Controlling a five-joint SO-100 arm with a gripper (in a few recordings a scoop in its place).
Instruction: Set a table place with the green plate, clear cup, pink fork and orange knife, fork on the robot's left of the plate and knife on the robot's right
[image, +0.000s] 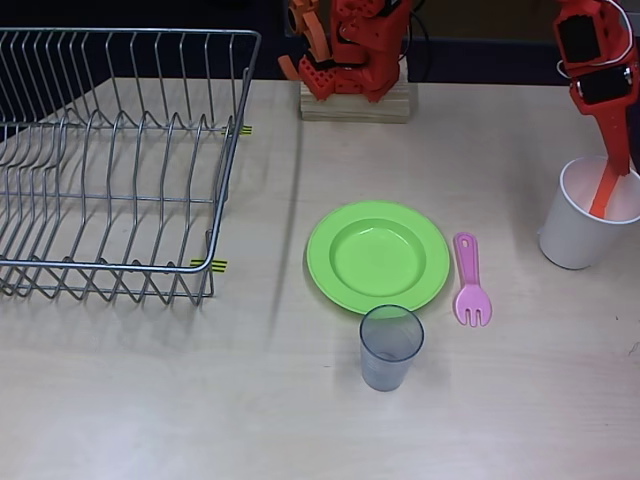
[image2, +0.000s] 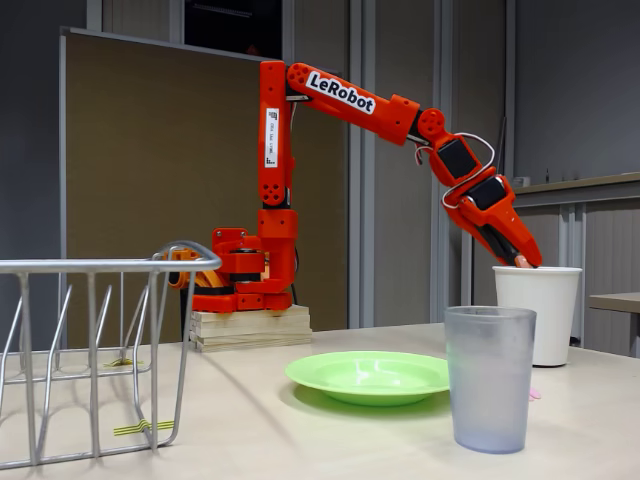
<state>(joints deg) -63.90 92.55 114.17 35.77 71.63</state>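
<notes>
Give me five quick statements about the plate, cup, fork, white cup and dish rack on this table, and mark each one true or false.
1. In the overhead view the pink fork lies to the right of the green plate. True.
2. The clear cup stands on the plate. False: it stands on the table, just off the plate's near rim.
3. The claw reaches down into the white paper cup. True; an orange piece shows inside the cup, but I cannot tell whether the claw is shut on it.
4. The wire dish rack holds the plate. False: no dishes are in the rack; the plate lies on the table.
5. The fork rests in the plate's well. False: it lies on the table beside the plate.
</notes>
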